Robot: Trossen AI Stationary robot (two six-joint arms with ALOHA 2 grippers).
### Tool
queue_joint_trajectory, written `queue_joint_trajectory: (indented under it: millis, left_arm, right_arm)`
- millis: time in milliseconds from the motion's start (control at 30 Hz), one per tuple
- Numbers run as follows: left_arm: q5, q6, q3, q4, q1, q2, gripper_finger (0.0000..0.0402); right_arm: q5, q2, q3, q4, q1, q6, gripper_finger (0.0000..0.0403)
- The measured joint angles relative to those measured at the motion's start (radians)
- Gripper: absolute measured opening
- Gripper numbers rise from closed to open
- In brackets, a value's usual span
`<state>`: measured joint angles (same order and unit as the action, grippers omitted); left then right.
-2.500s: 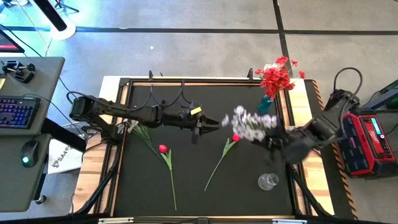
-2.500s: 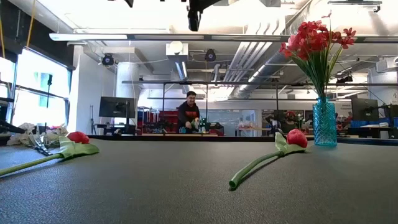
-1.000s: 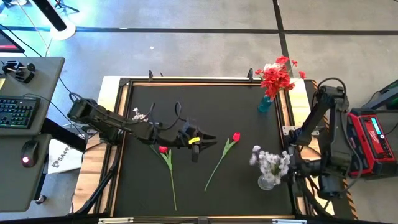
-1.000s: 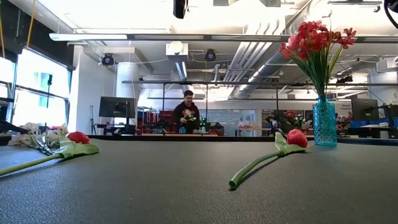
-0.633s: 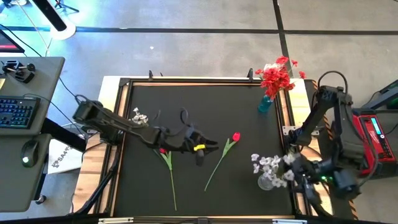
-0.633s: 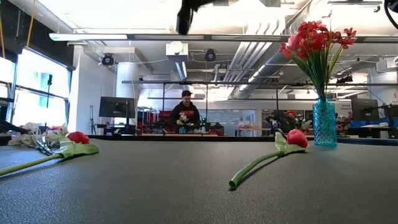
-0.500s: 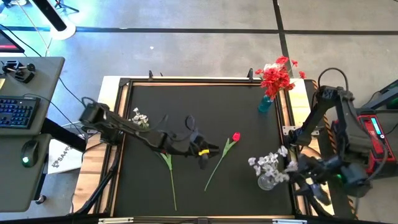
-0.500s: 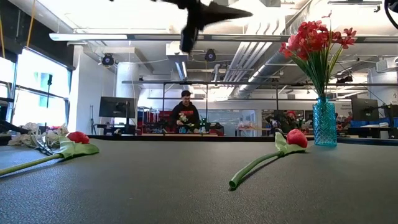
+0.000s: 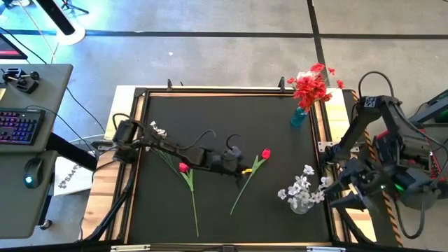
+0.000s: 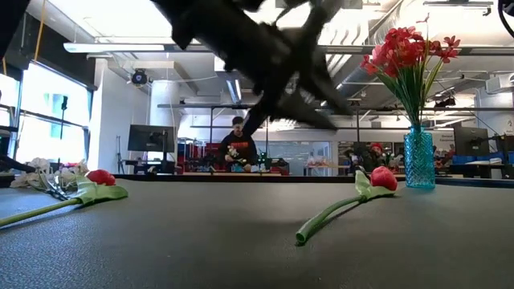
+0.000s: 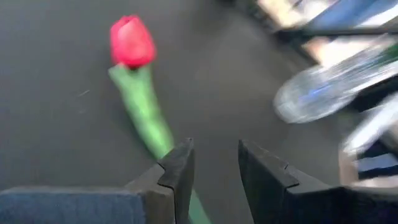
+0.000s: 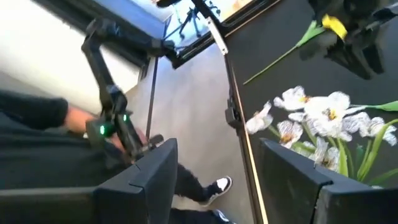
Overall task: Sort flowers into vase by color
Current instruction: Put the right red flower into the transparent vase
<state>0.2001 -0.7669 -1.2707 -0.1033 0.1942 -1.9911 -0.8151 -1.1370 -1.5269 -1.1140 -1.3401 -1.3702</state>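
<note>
A red bud flower [image 9: 266,153] lies on the black table, its green stem [image 11: 146,112] running toward the near edge. My left gripper [image 9: 242,170] hangs open over that stem, just left of the bud [image 11: 130,40], and touches nothing. A second red bud flower [image 9: 183,167] lies further left. A spray of white blossoms [image 9: 301,187] stands with its stems in a clear vase [image 9: 301,204] near the right edge. My right gripper [image 9: 348,196] stands open beyond the table's right edge, beside that spray [image 12: 317,118], with nothing between its fingers.
A blue vase [image 9: 299,117] with red blossom clusters [image 9: 309,85] stands at the far right. A small white sprig [image 9: 157,130] lies at the far left by the left arm. A person [image 10: 239,148] stands in the room beyond the table. A person's shoe [image 12: 219,185] shows on the floor to the right.
My left gripper has come down and gone a little toward the table's right edge, over the red bud flower's stem. My right gripper has drawn away from the white spray toward the right and near edges; the spray stays standing in the clear vase.
</note>
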Motion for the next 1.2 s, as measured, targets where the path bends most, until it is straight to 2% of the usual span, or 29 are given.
queue_joint_trajectory:
  millis: [133, 267, 467, 900, 1200]
  left_arm:
    - [-0.003, 0.009, -0.084, 0.155, -0.010, -0.063, 0.0110]
    - [-0.019, -0.017, -0.125, 0.183, -0.009, -0.107, 0.0110]
    - [-0.023, -0.092, -0.140, 0.180, -0.004, -0.159, 0.0110]
    - [-0.004, -0.086, -0.140, 0.080, 0.004, -0.211, 0.0110]
    - [0.056, 0.028, -0.139, 0.082, 0.005, -0.211, 0.0110]
  right_arm:
    - [0.019, 0.000, 0.000, 0.000, 0.042, -0.028, 0.0209]
    - [0.081, 0.000, 0.000, 0.001, 0.100, -0.052, 0.0209]
    - [0.140, 0.000, 0.000, 0.004, 0.162, -0.062, 0.0209]
    - [0.225, 0.000, 0.000, 0.035, 0.215, -0.062, 0.0209]
    - [0.250, 0.000, 0.000, 0.035, 0.242, -0.062, 0.0209]
